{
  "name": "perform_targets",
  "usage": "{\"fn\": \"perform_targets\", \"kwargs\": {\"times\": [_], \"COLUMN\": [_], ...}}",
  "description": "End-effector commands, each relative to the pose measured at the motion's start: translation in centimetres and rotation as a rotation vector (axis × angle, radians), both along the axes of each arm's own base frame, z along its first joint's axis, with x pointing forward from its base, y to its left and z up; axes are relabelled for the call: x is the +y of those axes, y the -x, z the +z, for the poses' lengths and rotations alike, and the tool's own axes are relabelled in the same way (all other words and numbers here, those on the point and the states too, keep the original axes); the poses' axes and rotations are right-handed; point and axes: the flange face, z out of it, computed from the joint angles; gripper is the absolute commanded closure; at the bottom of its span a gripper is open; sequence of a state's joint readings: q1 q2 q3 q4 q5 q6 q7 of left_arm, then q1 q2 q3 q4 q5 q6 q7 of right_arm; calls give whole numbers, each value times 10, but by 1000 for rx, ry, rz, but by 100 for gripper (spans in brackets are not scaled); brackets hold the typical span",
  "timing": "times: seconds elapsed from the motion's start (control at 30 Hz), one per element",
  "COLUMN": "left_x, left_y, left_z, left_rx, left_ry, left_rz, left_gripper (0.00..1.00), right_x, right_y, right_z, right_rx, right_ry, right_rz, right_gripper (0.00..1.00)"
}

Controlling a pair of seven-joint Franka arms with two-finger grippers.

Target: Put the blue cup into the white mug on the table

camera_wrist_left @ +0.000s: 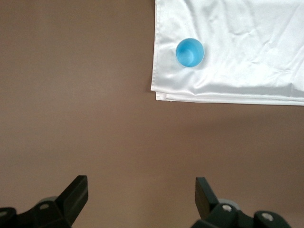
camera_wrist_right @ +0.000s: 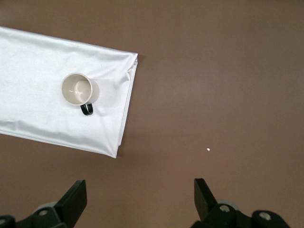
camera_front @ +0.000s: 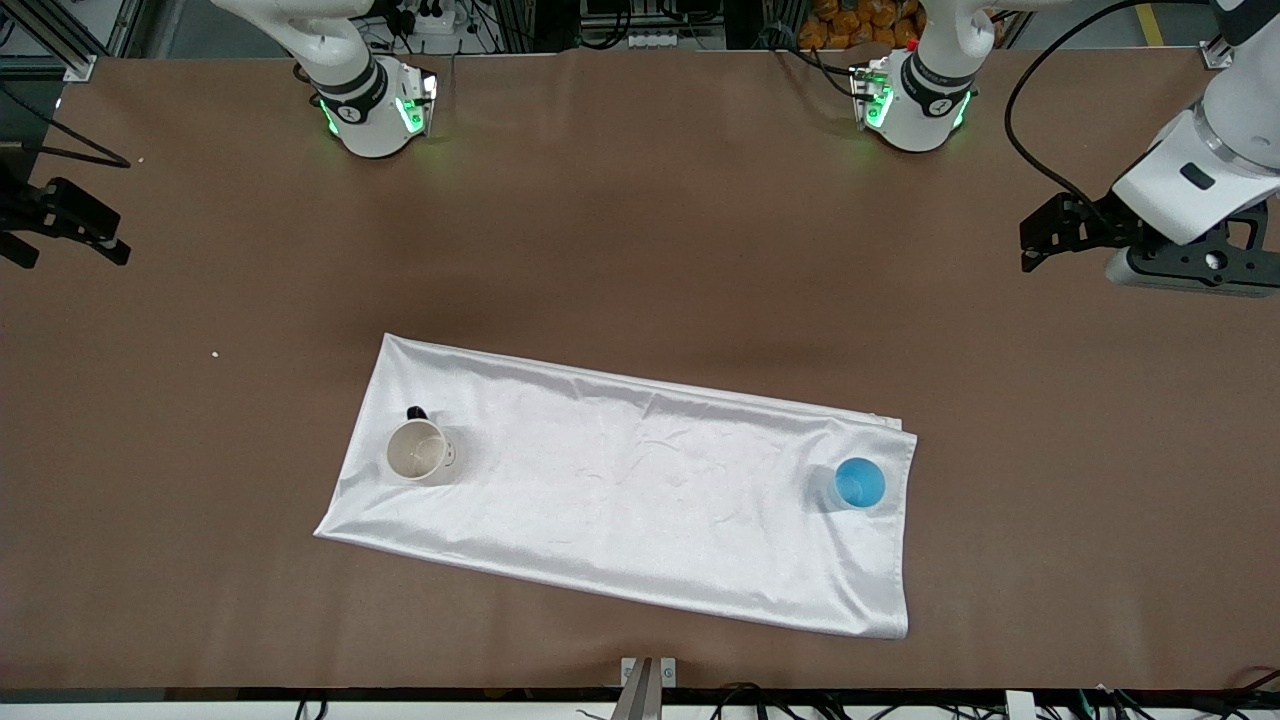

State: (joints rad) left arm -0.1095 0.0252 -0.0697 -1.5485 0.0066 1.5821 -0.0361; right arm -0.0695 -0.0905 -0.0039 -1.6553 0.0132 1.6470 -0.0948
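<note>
The blue cup point(camera_front: 859, 484) stands upright on the white cloth point(camera_front: 640, 500), close to the cloth's edge at the left arm's end of the table point(camera_front: 640, 250). The white mug point(camera_front: 417, 451) stands upright on the same cloth toward the right arm's end, well apart from the cup, its small dark handle (seemingly on the side away from the front camera) just showing past the rim. Both vessels look empty.

The left gripper point(camera_front: 1040, 240) hangs over bare brown table at the left arm's end, fingers spread wide and holding nothing. The right gripper point(camera_front: 75, 225) hangs over bare table at the right arm's end, its fingers point(camera_wrist_right: 76, 199) likewise spread and empty. A small white speck point(camera_front: 214, 353) lies on the table near it.
</note>
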Motion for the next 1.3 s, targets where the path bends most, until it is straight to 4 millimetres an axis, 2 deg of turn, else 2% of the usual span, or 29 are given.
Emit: {"fn": "perform_targets", "kwargs": {"times": [0.0, 0.03, 0.07, 0.3, 0.53, 0.67, 0.87, 0.93, 1.0, 1.07, 1.27], "left_x": [-3, -4, -3, 0, -1, -4, -11, -13, -17, -23, -49], "left_y": [-8, -14, -17, -19, -25, -33, -46, -52, -58, -63, -77], "left_z": [-9, -23, -27, -29, -43, -61, -80, -86, -93, -103, -133], "left_rx": [15, 39, 46, 49, 72, 98, 85, 73, 60, 53, 24], "left_ry": [-8, -5, 1, -10, -11, -12, -7, -4, 1, 4, 8], "left_rz": [-9, -3, -5, -4, -4, -10, -18, -18, -24, -33, -65], "left_gripper": [0, 0, 0, 0, 0, 0, 0, 0, 0, 0, 0], "right_x": [3, 4, 6, 19, 29, 32, 66, 75, 93, 103, 124], "right_y": [-6, -7, -9, -16, -32, -33, -40, -44, -47, -51, -68], "right_z": [-2, -6, -10, -39, -90, -125, -176, -189, -198, -209, -260], "right_rx": [10, 18, 24, 47, 98, 77, 92, 108, 102, 100, 86], "right_ry": [1, 0, -2, -5, -17, -17, -13, -12, -10, -9, -5], "right_rz": [0, -4, -13, -26, -13, -11, 57, 73, 105, 121, 158], "right_gripper": [0, 0, 0, 0, 0, 0, 0, 0, 0, 0, 0]}}
